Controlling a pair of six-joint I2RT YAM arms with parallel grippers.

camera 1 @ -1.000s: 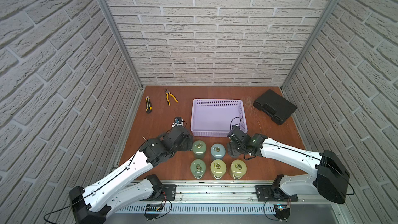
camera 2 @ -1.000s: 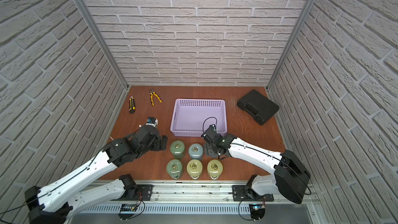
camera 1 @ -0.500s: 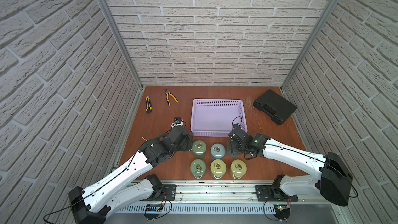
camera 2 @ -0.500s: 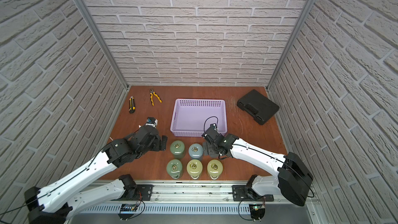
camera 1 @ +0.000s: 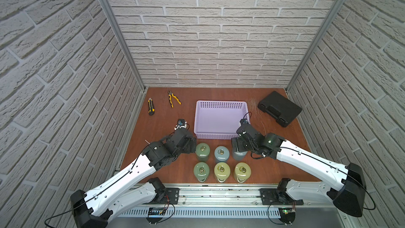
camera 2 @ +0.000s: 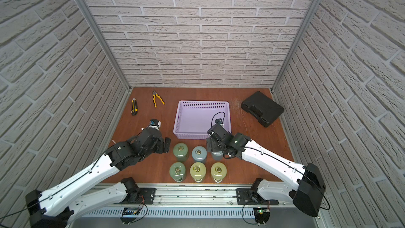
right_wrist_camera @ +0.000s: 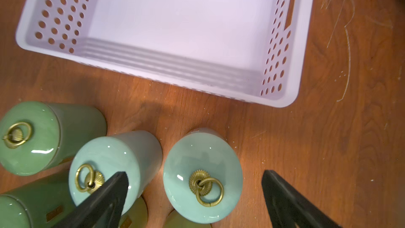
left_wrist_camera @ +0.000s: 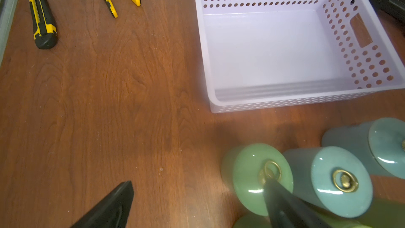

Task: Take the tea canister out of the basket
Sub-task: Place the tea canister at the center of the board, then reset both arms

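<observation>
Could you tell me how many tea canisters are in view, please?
6 glazed ceramic canisters, all outside the lavender plastic basket. Far row: green, blue, and pale blue, partly under the right gripper. Near row: green, olive, yellow.

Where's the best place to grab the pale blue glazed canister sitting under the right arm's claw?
The pale blue canister stands upright, so probably pinch its round sides near the top, coming straight down; the right gripper, jaws open, has risen above it. Its brass ring lies loose on top, a poor hold.
</observation>
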